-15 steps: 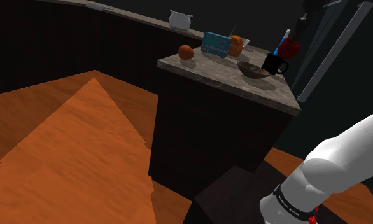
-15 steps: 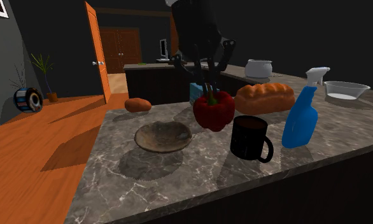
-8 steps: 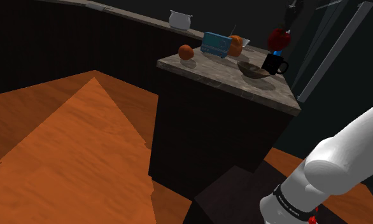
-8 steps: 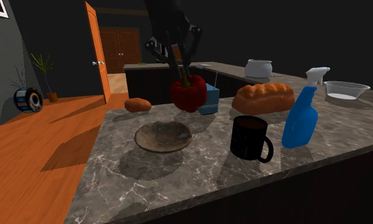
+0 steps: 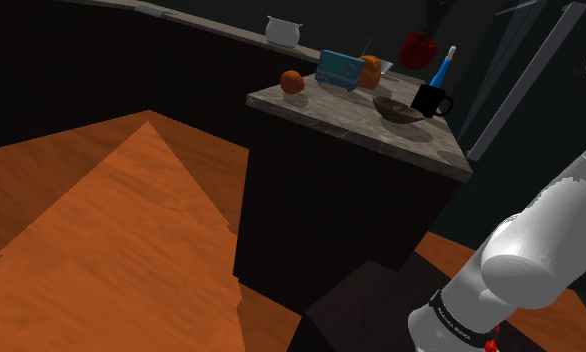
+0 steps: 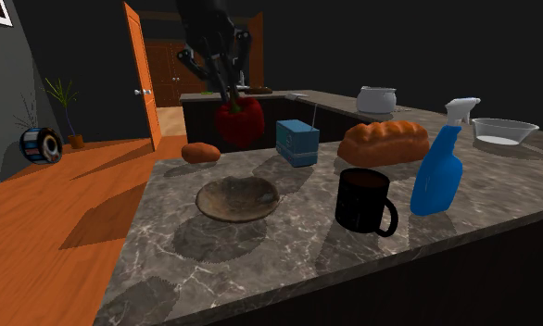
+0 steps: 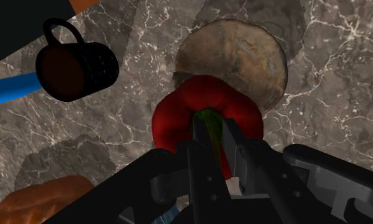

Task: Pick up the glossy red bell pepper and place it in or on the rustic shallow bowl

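Observation:
The glossy red bell pepper (image 6: 239, 119) hangs in the air by its green stem, with my black gripper (image 6: 225, 91) shut on that stem. It is well above the marble counter, beyond the brown shallow bowl (image 6: 237, 198) in the second exterior view. In the wrist view the gripper (image 7: 214, 141) clasps the stem and the red bell pepper (image 7: 179, 114) overlaps the near rim of the shallow bowl (image 7: 242, 57). From the shoulder view the red bell pepper (image 5: 417, 47) floats above and slightly right of the shallow bowl (image 5: 396, 108).
On the counter (image 6: 288, 250) stand a black mug (image 6: 364, 202), a blue spray bottle (image 6: 438, 170), a bread loaf (image 6: 385, 142), a blue carton (image 6: 296, 142) and a brown potato-like lump (image 6: 201, 152). A white pot (image 6: 377, 99) and a clear bowl (image 6: 504, 131) sit further back.
My gripper has carried the pepper upward and toward the second exterior view's left, from beside the mug to a spot above and behind the bowl. It stays shut on the stem.

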Robot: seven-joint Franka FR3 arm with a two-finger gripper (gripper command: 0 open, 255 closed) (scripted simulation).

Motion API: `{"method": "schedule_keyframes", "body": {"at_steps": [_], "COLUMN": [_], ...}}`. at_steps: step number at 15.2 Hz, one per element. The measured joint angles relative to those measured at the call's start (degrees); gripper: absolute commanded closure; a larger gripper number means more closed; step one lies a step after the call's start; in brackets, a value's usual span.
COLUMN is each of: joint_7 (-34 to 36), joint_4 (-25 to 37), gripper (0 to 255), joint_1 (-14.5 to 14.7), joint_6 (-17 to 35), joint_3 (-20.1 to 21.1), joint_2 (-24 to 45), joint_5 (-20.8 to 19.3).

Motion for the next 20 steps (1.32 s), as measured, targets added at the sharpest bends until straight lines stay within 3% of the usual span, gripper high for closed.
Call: {"method": "schedule_keyframes", "body": {"at_steps": [10, 20], "joint_7": [3.74, 6.43], "joint_4": [-17.13, -30.13], "gripper": [255, 255], "joint_1": [0.46, 0.50], "joint_6": [9.36, 17.41], "joint_3": [0.69, 0.80], "joint_2": [-7.33, -11.97], "joint_5": [-0.72, -1.23]}}
